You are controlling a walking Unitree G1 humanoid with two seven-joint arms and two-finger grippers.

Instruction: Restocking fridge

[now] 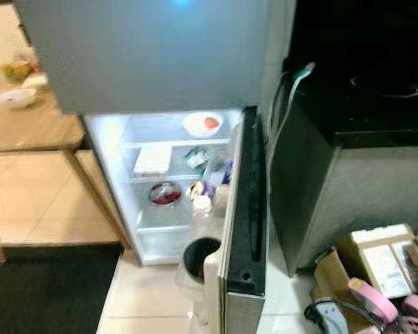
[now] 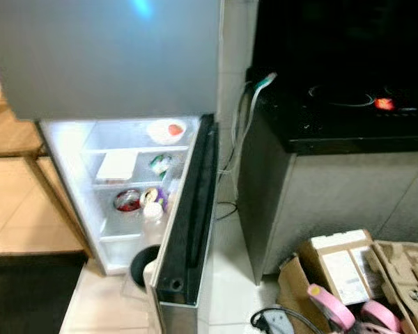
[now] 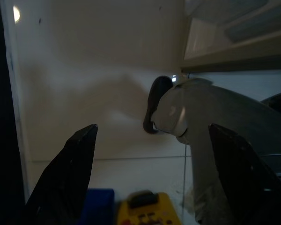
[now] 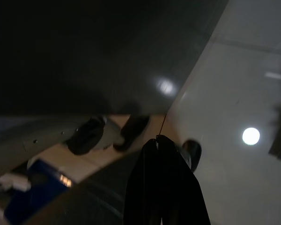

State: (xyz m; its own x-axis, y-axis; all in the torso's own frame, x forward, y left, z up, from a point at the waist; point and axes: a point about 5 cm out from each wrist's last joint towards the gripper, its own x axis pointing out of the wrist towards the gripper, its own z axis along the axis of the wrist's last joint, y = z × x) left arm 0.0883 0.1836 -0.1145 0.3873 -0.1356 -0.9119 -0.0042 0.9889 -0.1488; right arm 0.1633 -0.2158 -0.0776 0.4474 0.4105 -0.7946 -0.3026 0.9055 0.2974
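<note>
- The fridge (image 1: 167,181) stands with its lower door (image 1: 245,209) swung wide, edge-on to the head camera, and its lit interior in view.
- On the top shelf sits a white bowl (image 1: 203,124) holding something red; on the shelf below lie a flat white container (image 1: 153,159) and a green-and-white packet (image 1: 197,158).
- Lower down are a metal bowl (image 1: 165,193) with dark red contents and a small purple-and-white item (image 1: 202,188) just beside it.
- In the door rack a clear bottle with a white cap (image 1: 203,213) stands above a dark round cup (image 1: 200,257).
- To the left of the fridge a wooden bench (image 1: 28,125) carries a white bowl (image 1: 17,97); to the right a black cooktop (image 2: 348,111) sits on a grey cabinet.
- On the floor by the cabinet are cardboard boxes (image 1: 380,261) and pink tape rolls (image 1: 376,299).
- The left gripper (image 3: 150,173) hangs with its jaws spread wide; beyond them is a pale tiled floor (image 3: 84,84), and close below them a yellow object (image 3: 147,208) beside a blue one (image 3: 98,206).
- The right gripper (image 4: 161,187) has its jaws pressed together, holding nothing; past them lie a dark surface and pale floor with light reflections.
- The fridge door is close to the right jaws.
</note>
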